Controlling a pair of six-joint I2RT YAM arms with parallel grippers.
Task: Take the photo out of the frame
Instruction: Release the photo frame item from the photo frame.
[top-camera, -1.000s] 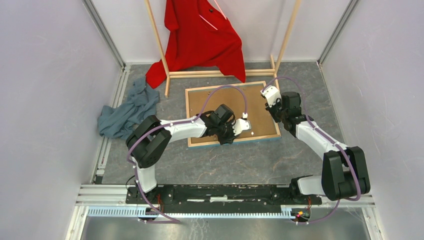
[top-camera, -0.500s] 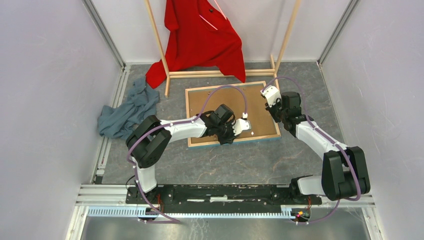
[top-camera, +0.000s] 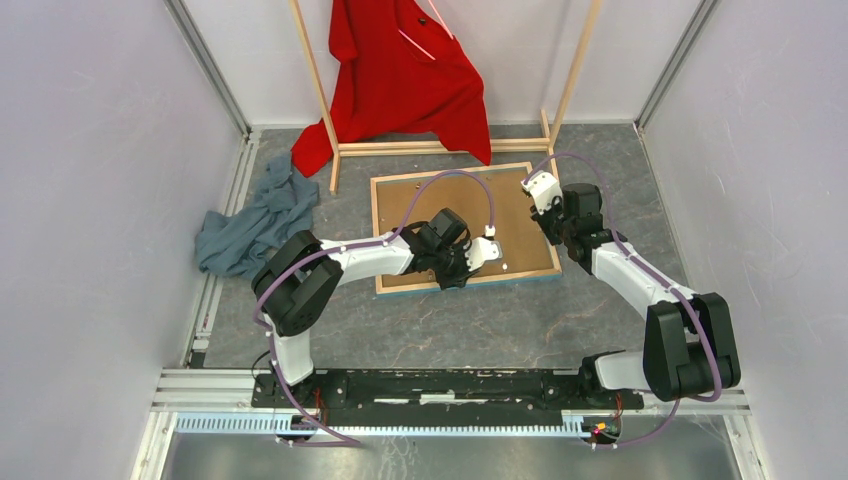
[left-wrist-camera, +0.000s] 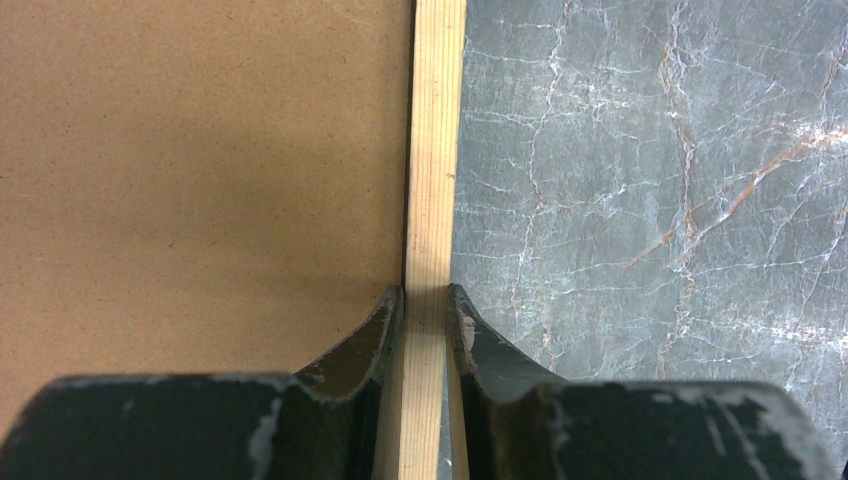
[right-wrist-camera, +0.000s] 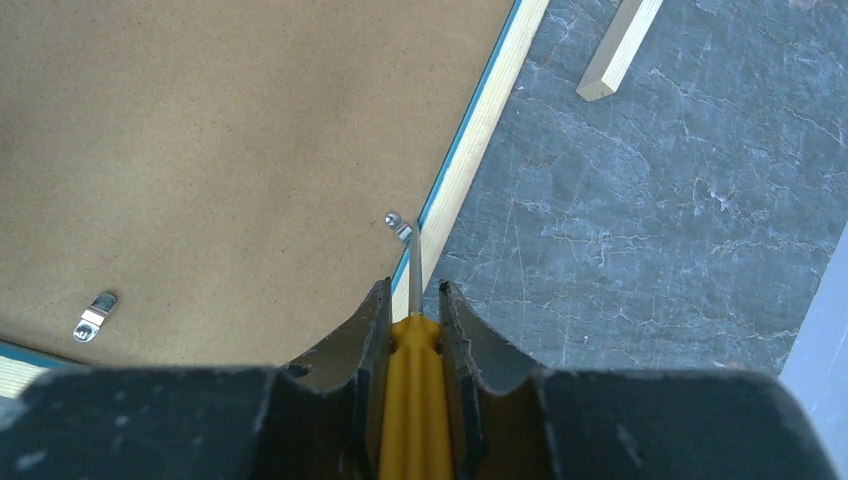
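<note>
The frame (top-camera: 377, 235) lies face down, its brown backing board (top-camera: 430, 205) upward; the photo is hidden beneath. My left gripper (top-camera: 452, 278) is at the near edge. In the left wrist view it (left-wrist-camera: 428, 300) is shut on the frame's pale wood rail (left-wrist-camera: 434, 150), one finger on the board side, one on the table side. My right gripper (top-camera: 556, 235) is at the frame's right edge, shut (right-wrist-camera: 413, 295) on a yellow-handled screwdriver (right-wrist-camera: 414, 400). The metal shaft reaches a small metal clip (right-wrist-camera: 398, 224) beside the blue-edged rail (right-wrist-camera: 480, 110).
A second metal clip (right-wrist-camera: 94, 315) lies on the backing board. A wooden clothes rack (top-camera: 440, 147) with a red garment (top-camera: 405, 70) stands just behind the frame; its foot (right-wrist-camera: 620, 45) is near the frame's corner. A blue-grey cloth (top-camera: 255, 220) lies at the left.
</note>
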